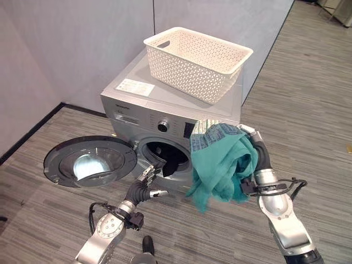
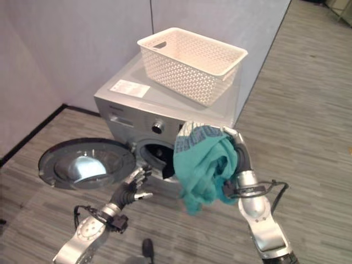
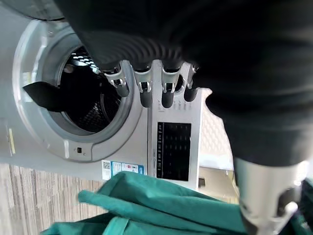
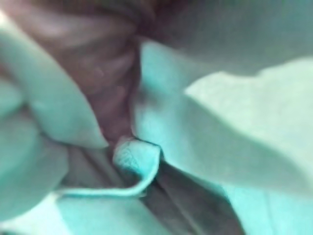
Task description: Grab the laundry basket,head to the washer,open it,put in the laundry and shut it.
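A silver washer [image 1: 165, 99] stands against the wall with its round door [image 1: 91, 160] swung wide open to the left. A dark garment [image 1: 175, 164] hangs in the drum opening [image 3: 83, 98]. The white lattice laundry basket [image 1: 197, 61] sits on top of the washer. My right hand [image 1: 258, 151] is shut on a bunched teal cloth [image 1: 223, 162], holding it up just right of the drum opening. The teal cloth [image 4: 220, 122] covers that hand's fingers. My left hand [image 1: 144, 184] hovers low in front of the opening's lower rim, its fingers [image 3: 146, 90] relaxed and holding nothing.
Grey partition walls [image 1: 71, 44] stand behind and to the left of the washer. The open door juts out over the wood-look floor [image 1: 308, 110] at the left. A white label [image 1: 135, 87] lies on the washer top.
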